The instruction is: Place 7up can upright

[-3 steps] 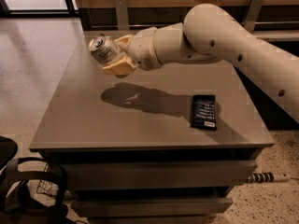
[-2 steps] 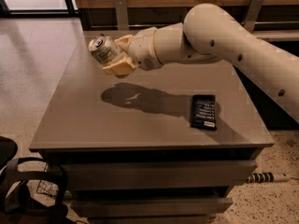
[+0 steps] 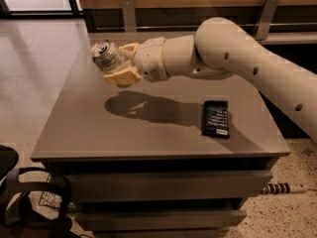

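Reaches in from the right edge: 1 cream-white robot arm (image 3: 237, 63), stretched leftward above a grey table (image 3: 99, 133). Ends in 1 gripper (image 3: 118, 62), held in the air over the table's left rear part, clear of the top. Grips 1 7up can (image 3: 106, 56) between 2 yellowish fingers (image 3: 121, 77), 1 above and behind the can, 1 below it, jaws closed narrowly onto the can's body. Keeps the can off the surface and tilted, not upright: silver top with pull tab turned up and left, toward the camera, whitish body with small print slanting down to the right into the gripper. Casts 1 dark shadow (image 3: 143, 108) on the tabletop, below and slightly right of the gripper.

Lying flat on the table's right front part, well apart from the can: 1 dark-blue snack bar (image 3: 216, 118) with pale print. Under the tabletop, what look like 2 drawer fronts (image 3: 168, 185), stacked. On the speckled floor at lower right, 1 striped cable end (image 3: 282, 188). Behind the table, on the wood-panelled wall, 2 metal brackets (image 3: 128, 11).
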`<action>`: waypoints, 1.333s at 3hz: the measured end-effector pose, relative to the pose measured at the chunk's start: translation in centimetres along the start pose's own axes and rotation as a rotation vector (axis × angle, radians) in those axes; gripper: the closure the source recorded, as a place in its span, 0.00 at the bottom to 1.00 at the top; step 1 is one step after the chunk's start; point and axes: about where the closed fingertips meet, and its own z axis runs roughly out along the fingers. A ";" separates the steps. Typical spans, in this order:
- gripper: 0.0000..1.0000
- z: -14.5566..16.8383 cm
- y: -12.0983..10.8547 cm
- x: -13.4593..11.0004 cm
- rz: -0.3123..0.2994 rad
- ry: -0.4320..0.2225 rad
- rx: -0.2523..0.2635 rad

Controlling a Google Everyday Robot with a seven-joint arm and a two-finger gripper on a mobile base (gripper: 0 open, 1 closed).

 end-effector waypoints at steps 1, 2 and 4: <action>1.00 0.5 1.4 -0.1 0.062 -0.060 0.012; 1.00 2.0 2.7 -0.6 0.121 -0.113 0.040; 1.00 5.0 3.0 0.2 0.169 -0.233 0.071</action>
